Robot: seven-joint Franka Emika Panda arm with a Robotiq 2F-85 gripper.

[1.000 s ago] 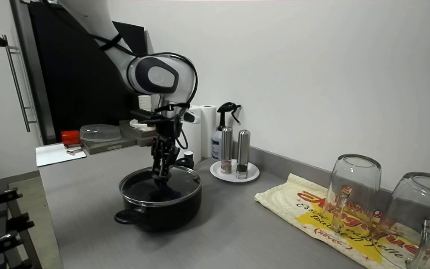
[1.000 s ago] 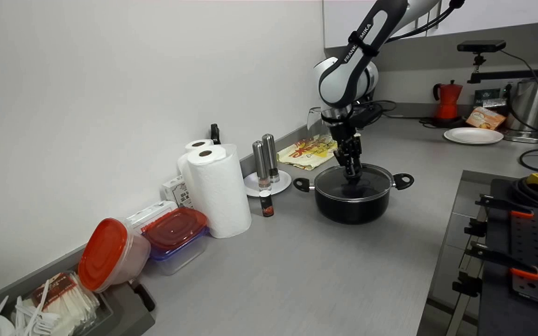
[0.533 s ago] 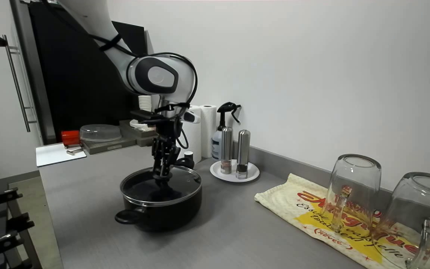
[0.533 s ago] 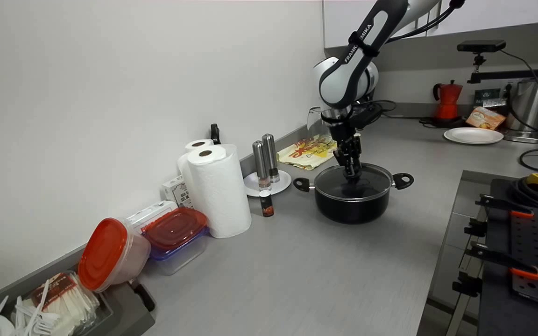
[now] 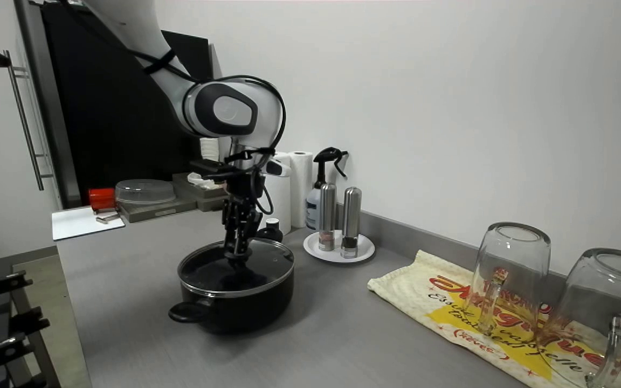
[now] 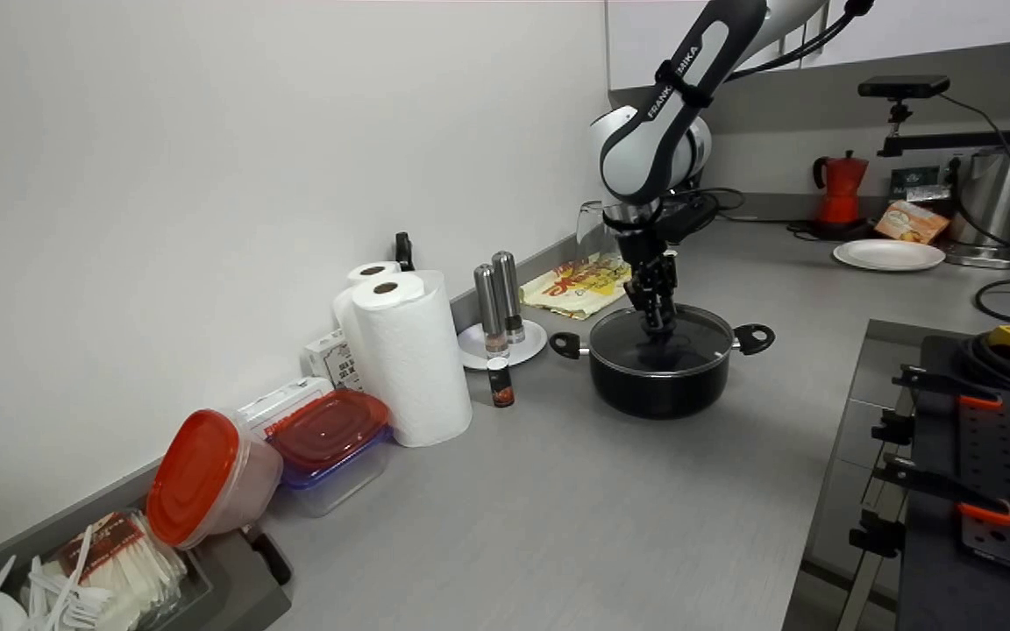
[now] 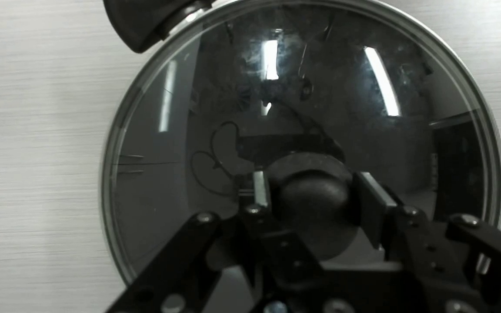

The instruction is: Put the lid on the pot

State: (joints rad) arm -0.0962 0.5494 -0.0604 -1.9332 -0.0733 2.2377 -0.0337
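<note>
The clear-glass lid [image 5: 270, 262] with its metal rim lies level on the black pot [image 5: 246, 312]; no gap shows at the rim. In an exterior view the lid [image 6: 702, 337] also covers the pot [image 6: 658, 396]. My gripper [image 5: 236, 254] points down at the lid's centre in both exterior views [image 6: 658, 326]. In the wrist view my gripper [image 7: 313, 187] has its fingers close on both sides of the dark knob [image 7: 315, 195], apparently shut on it. The lid [image 7: 320, 87] fills most of that view. The pot's inside is hidden under the dark glass.
A white plate [image 5: 365, 254] with two steel shakers stands near the wall beside the pot. Upturned glasses [image 5: 510, 258] rest on a printed towel [image 5: 423, 280]. Paper rolls [image 6: 417, 377] and a small spice jar [image 6: 501, 383] stand nearby. The counter edge lies beyond a pot handle [image 6: 755, 339].
My gripper has shifted slightly toward the wall, and the lid and the pot have moved with it by the same small amount.
</note>
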